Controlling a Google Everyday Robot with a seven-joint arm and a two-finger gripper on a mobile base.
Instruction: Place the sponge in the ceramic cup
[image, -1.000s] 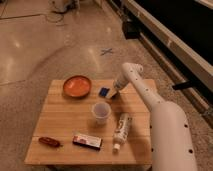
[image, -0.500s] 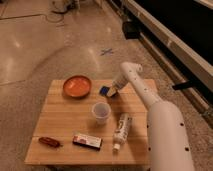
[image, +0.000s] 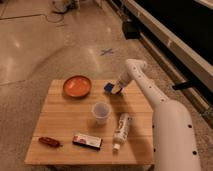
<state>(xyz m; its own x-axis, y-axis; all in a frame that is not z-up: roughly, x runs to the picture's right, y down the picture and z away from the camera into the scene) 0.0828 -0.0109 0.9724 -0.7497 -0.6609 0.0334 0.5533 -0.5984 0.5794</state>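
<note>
Sponge (image: 110, 87) is riding in the gripper (image: 118, 88), whose fingers are closing on its right end, so I am reading the grip as narrow and holding. Compared with a second ago, I am seeing the sponge sitting slightly further right and higher in the view. It is now further from the ceramic cup (image: 100, 112), which is staying put with everything else. The sponge is hanging over the far part of the wooden table (image: 60, 117), to the right of the orange bowl (image: 77, 86) and beyond the cup, apart from both. Its long axis is running roughly left to right across the view, dipping a little toward the gripper side. The dark-blue face is pointing my way and the lighter edge is showing along the lower right. Nearer me, the white tube (image: 120, 131) is lying right of the cup, the black-and-red box (image: 87, 141) is lying near the front edge, and a small red object (image: 49, 142) is lying left of it.
</note>
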